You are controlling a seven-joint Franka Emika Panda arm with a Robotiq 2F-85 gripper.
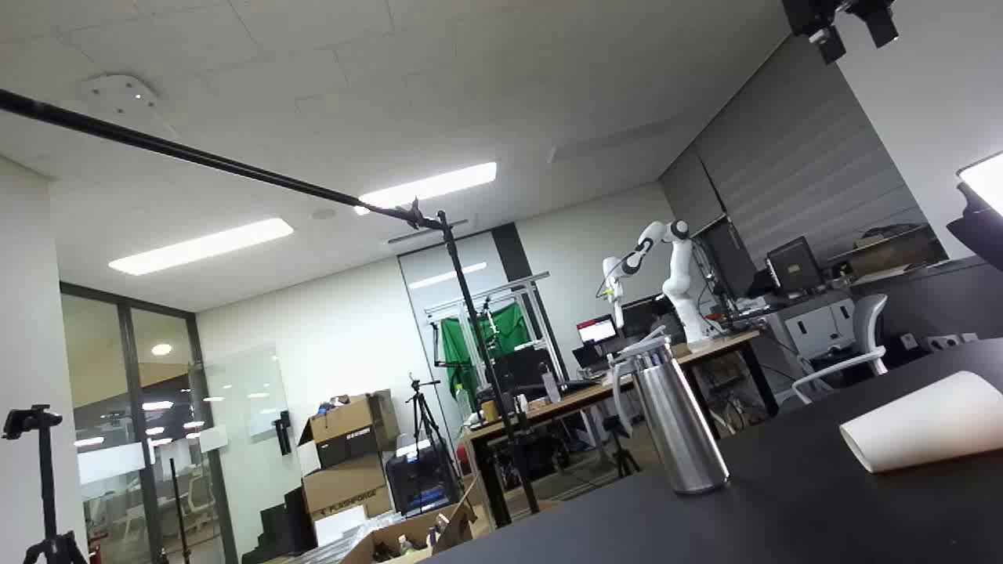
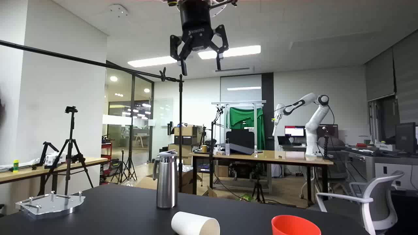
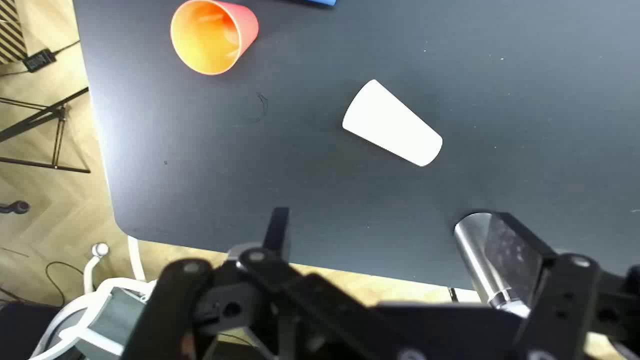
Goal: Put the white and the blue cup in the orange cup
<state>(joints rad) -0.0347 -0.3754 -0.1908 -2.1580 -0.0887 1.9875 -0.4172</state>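
Note:
The white cup (image 3: 392, 124) lies on its side on the dark table; it also shows in both exterior views (image 1: 925, 427) (image 2: 196, 224). The orange cup (image 3: 245, 22) stands mouth up near the table's side edge, and its upper part shows in an exterior view (image 2: 295, 226). Only a sliver of the blue cup (image 3: 324, 2) shows at the top edge of the wrist view; the rest is out of view. My gripper (image 2: 201, 67) is open and empty, high above the table; its fingers also show in the wrist view (image 3: 392, 232) and an exterior view (image 1: 858, 39).
A steel flask (image 2: 167, 182) stands upright near the white cup, under one finger in the wrist view (image 3: 472, 245). A metal plate with posts (image 2: 50, 206) lies on the table (image 2: 124, 209). A chair (image 2: 375, 199) stands beyond the table's edge.

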